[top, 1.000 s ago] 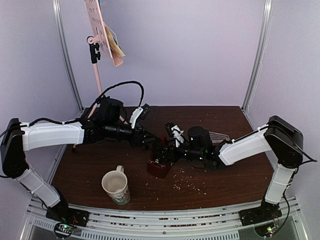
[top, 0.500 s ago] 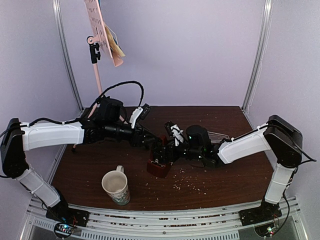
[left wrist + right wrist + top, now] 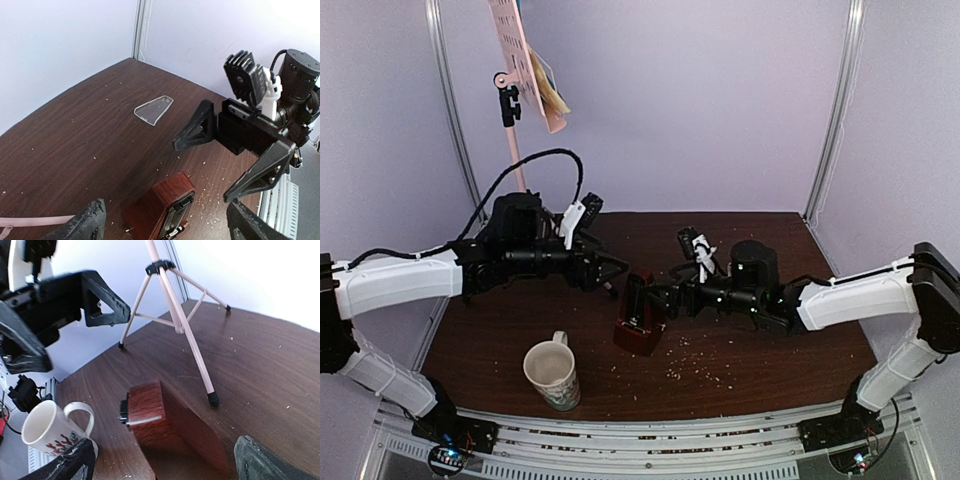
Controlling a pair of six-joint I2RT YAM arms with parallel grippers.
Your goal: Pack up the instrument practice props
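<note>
At far left we see a pink metal tripod music stand (image 3: 513, 150) on the dark, wood-grained bench (image 3: 770, 360), its perforated desk (image 3: 510, 35) tilted steeply and carrying pale-yellow and blue paper music sheets (image 3: 550, 88) on its lip. Nearer us a cream ceramic mug with a small red pattern (image 3: 552, 375) stands upright, handle away from us, with its pale inner wall in view. The left end effector (image 3: 610, 275) hovers just left of centre, its black angular fingers spread wide and holding nothing. Between the two arms the small dark red-brown pyramid metronome (image 3: 640, 325), glossy with a wood-grain finish and a black face panel, sits on the bench, touched by neither arm. The right end effector (image 3: 658, 298) faces it, fingers also wide apart and gripping nothing. Toward the far right a clear plastic wedge cover (image 3: 153, 108) lies flat on the bench, well apart from the metronome. Pale crumbs speckle the surface.
</note>
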